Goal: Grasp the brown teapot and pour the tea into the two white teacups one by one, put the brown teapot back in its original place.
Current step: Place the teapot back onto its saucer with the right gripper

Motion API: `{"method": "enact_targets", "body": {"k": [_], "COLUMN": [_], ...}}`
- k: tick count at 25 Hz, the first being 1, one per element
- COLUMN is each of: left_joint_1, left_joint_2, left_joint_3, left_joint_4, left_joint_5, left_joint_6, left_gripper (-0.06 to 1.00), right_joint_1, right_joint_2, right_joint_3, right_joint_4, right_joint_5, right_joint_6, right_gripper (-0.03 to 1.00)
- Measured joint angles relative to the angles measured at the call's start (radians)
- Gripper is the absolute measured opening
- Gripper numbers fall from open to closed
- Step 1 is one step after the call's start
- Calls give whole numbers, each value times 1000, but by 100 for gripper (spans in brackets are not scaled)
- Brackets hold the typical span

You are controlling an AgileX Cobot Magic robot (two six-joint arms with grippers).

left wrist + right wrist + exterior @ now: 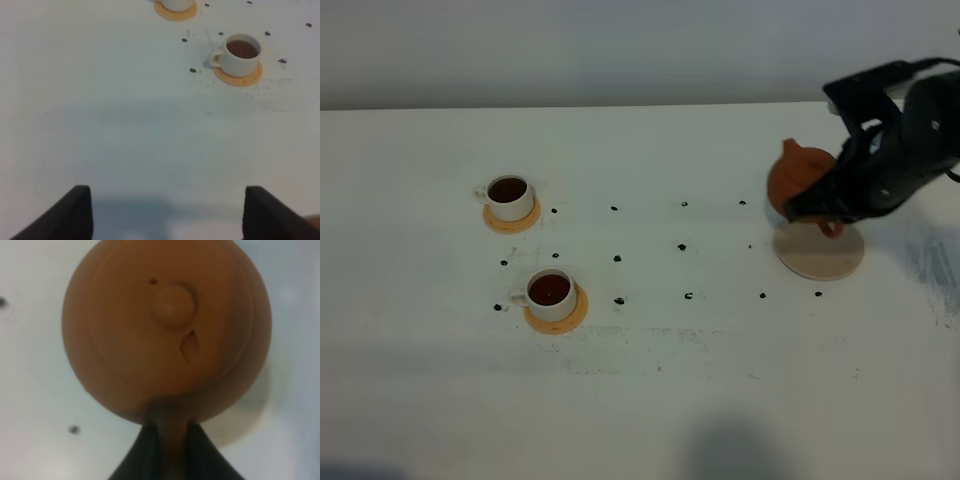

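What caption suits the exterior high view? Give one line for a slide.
Right tool holds the teapot above its saucer; both cups hold tea.

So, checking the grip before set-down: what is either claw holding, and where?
Right claw grips the round reddish-brown clay teapot by its handle; left claw holds nothing.

The right gripper [172, 450] is clamped tight, its arm reached in from the right edge. The left gripper [165, 212] is held with jaws spread wide.

Open table [700, 380] between the two teacups [550, 293] on coasters [556, 312] at left and saucer [820, 255] at right; teapot [798, 178] hangs over saucer.
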Motion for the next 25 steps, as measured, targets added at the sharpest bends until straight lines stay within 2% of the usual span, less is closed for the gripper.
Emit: {"method": "enact_targets", "body": {"k": [7, 25], "left_joint_1": [0, 0], "left_joint_2": [0, 0], "left_joint_3": [0, 0], "left_joint_4": [0, 0], "left_joint_5": [0, 0], "left_joint_6": [0, 0], "left_gripper": [60, 60], "right_joint_1": [-15, -59], "right_joint_2": [9, 85], "right_joint_3": [50, 72], "right_joint_4": [17, 29], "right_joint_5": [-59, -76], "right_joint_6": [8, 8], "right_gripper": [10, 10]}}
